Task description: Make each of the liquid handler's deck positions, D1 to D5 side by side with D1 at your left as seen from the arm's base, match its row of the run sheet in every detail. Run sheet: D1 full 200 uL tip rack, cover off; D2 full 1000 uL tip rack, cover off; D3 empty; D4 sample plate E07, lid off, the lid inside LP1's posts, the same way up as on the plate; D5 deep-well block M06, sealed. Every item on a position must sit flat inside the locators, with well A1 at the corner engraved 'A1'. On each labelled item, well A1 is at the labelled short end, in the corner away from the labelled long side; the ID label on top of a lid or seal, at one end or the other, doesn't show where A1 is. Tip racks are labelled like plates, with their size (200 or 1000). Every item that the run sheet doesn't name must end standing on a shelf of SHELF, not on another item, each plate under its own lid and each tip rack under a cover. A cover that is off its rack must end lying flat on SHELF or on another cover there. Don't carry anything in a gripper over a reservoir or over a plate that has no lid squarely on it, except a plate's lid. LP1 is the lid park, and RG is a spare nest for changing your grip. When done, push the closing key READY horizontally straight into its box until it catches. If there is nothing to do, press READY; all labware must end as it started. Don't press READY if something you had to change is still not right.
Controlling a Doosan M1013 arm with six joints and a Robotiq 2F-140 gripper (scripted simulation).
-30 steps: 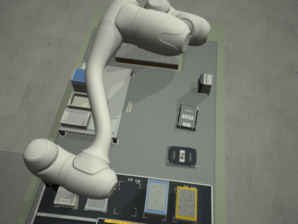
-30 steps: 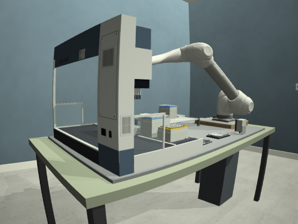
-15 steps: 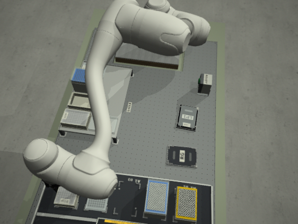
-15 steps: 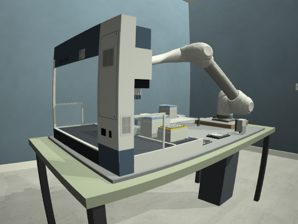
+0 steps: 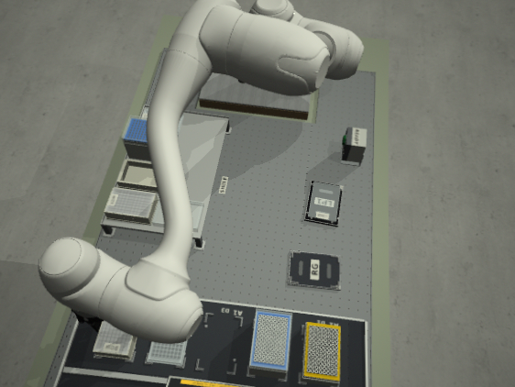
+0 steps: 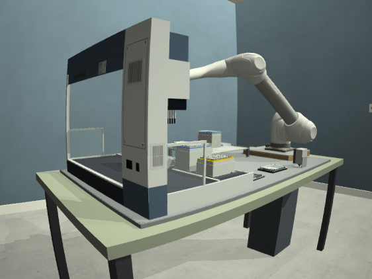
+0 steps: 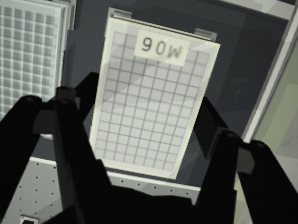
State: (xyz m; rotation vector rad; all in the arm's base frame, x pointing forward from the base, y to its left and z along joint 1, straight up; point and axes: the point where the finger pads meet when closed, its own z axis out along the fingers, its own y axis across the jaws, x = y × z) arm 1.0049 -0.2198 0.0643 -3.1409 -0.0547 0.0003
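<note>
The sealed deep-well block, with a label reading M06 upside down at its far end, sits at the leftmost deck position as the top view shows it. My gripper is open. Its fingers stand on either side of the block's long sides, just clear of them. In the top view the arm's wrist hides the gripper. A clear sample plate sits next to the block. D3 is bare. A blue-rimmed tip rack and a yellow-rimmed tip rack follow, both uncovered.
LP1 holds a flat clear lid inside its posts. The RG nest is vacant. The READY box stands at the far right. SHELF carries a blue-topped rack, a tray-like cover and a plate. The handler's gantry stands over the deck.
</note>
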